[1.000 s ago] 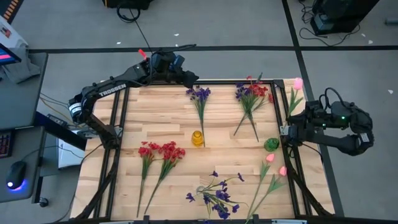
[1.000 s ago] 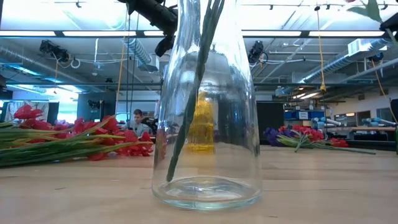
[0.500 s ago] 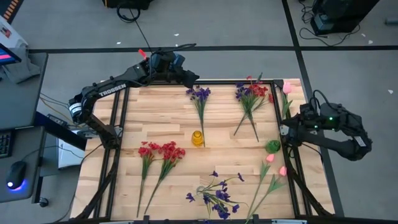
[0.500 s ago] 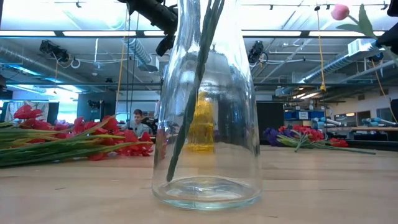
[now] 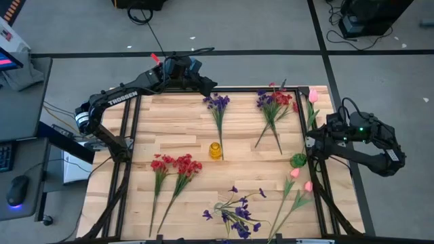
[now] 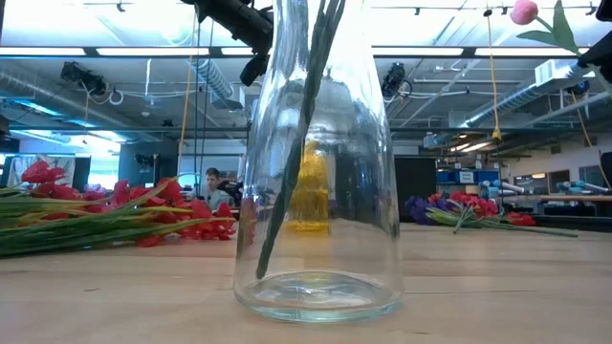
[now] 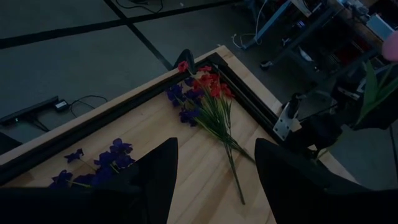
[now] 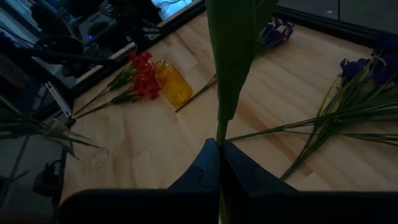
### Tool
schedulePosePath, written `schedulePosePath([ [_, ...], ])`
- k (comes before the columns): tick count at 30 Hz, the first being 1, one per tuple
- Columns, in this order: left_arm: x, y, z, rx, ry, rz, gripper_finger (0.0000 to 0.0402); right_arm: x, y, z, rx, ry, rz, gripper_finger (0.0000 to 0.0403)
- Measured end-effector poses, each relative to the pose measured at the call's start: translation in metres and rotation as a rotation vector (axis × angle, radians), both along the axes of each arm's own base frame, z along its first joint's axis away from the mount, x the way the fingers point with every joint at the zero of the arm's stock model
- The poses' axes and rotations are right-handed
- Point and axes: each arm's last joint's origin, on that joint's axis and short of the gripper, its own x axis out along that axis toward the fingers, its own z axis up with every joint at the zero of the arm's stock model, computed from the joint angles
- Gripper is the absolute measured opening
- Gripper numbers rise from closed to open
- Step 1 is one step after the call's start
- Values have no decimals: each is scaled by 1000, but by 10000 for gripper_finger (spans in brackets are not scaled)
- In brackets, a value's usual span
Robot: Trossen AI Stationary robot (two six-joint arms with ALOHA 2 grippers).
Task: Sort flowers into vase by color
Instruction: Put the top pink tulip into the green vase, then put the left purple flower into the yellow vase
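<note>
My right gripper (image 5: 310, 140) hovers at the table's right edge, shut on a pink tulip whose bud (image 5: 312, 95) shows high in the low view (image 6: 523, 11). A green vase (image 5: 296, 159) stands just below it in the high view. A yellow vase (image 5: 215, 150) stands mid-table. A clear glass vase (image 6: 316, 191) holds purple sprigs (image 5: 234, 211) by their stems. Red sprigs (image 5: 175, 166), a purple sprig (image 5: 218, 105), a red-and-purple bunch (image 5: 274, 102) and two pink tulips (image 5: 298, 179) lie flat on the wood. My left gripper (image 5: 209, 86) waits open over the far edge (image 7: 214, 174). My right gripper pinches the tulip's green stem (image 8: 221, 132) between its two fingers, below the broad leaf (image 8: 233, 50). The fingers come from the table's right side. The tulip is lifted clear, and its stem rises from the fingertips with the bud leaning toward the far edge.
A black metal frame (image 5: 132, 122) borders the table. Bare wood lies around the yellow vase and between the flower groups. The clear vase stands near the table's near edge, close to the low camera. A person (image 6: 212, 182) sits in the room far behind.
My right gripper moved a little toward the table's left, over its right edge, still shut on the tulip. The bud swung left with it and came into the low view's top right corner. Since half a second ago it has hardly moved.
</note>
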Motion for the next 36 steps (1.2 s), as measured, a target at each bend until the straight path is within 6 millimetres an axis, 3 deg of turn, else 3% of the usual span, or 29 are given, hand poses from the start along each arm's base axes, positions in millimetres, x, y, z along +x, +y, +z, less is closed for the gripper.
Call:
schedulePosePath([
  [15,0,0,0,2,1,-1,218,-2,3,-5,59,46,75,20],
  [36,0,0,0,2,0,-15,218,-11,9,-8,98,109,143,134],
])
